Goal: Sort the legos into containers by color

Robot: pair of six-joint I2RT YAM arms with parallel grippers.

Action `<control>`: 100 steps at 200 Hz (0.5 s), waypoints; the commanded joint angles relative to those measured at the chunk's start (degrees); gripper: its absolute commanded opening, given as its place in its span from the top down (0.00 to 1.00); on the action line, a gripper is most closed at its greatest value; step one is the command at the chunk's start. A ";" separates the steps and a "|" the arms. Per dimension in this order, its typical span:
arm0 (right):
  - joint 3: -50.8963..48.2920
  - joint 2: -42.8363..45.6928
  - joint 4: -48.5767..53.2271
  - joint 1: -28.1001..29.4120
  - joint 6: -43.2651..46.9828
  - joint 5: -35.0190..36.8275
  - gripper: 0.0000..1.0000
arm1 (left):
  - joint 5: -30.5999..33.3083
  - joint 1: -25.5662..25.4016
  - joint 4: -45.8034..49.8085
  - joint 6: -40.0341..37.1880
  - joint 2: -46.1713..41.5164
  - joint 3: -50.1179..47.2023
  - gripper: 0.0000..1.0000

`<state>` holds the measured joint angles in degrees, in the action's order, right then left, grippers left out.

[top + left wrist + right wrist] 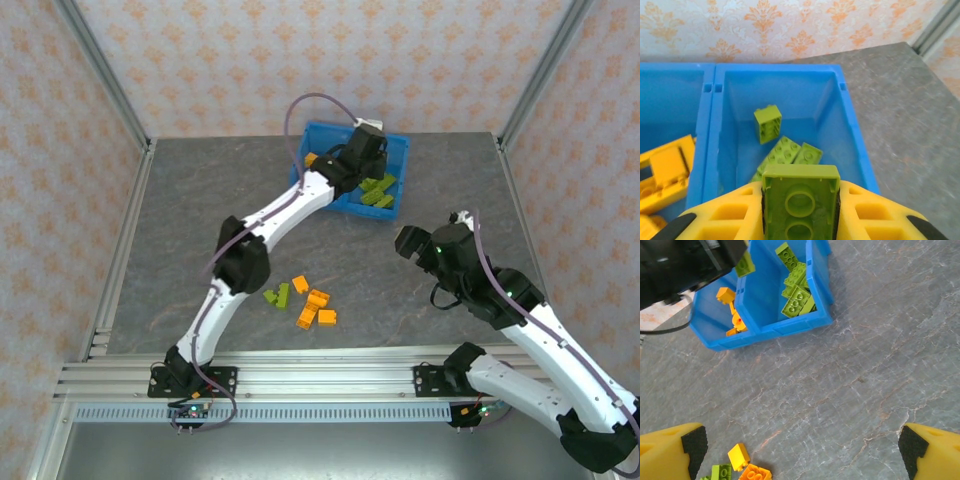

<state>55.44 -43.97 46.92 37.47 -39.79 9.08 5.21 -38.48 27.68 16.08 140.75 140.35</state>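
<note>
My left gripper [800, 207] is shut on a lime green lego [800, 192], which I see from its hollow underside. It hangs over the right compartment of the blue bin [855, 145], where other green legos [785, 150] lie. Orange legos [667, 170] fill the left compartment beyond the middle wall [712, 140]. From above, the left gripper [362, 150] is over the bin [398, 148]. A loose pile of orange legos [316, 305] and green legos [278, 295] lies on the table. My right gripper [802, 445] stands open above bare table, to the right of the loose bricks [740, 456].
The bin [790, 327] sits at the back of the grey table, near the patterned wall. Metal frame rails run along the left side [120, 250] and the near edge [300, 375]. The right arm [500, 295] reaches in from the near right.
</note>
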 commanded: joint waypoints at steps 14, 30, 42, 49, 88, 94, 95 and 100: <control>0.37 0.90 2.97 0.34 -0.63 2.17 0.01 | 6.67 0.42 5.35 -2.96 11.15 19.72 0.67; 0.62 0.94 3.28 0.34 -0.64 2.06 0.01 | 9.83 0.42 3.23 -2.66 12.09 19.29 0.64; 0.63 1.07 3.54 0.32 -0.81 2.01 0.01 | 11.63 0.42 2.51 -2.30 11.92 18.68 0.62; 0.63 1.20 3.64 0.33 -0.87 1.95 0.01 | 11.88 0.42 2.38 -2.20 11.70 18.66 0.59; 0.55 1.16 2.93 0.33 -0.73 1.73 0.01 | 7.76 0.34 2.16 -2.32 7.32 18.56 0.39; 0.55 1.05 2.59 0.32 -0.74 1.65 0.01 | 6.82 0.33 2.54 -2.19 6.22 18.55 0.39; 0.55 1.06 2.53 0.32 -0.73 1.64 0.01 | 6.74 0.33 2.59 -2.15 6.03 18.55 0.39; 0.49 1.07 2.26 0.32 -0.75 1.56 0.01 | 6.08 0.32 3.12 -1.89 5.01 18.58 0.39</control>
<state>55.44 -43.38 48.90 37.47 -40.07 9.26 12.56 -38.22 30.24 13.96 153.53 157.05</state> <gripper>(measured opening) 0.993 0.609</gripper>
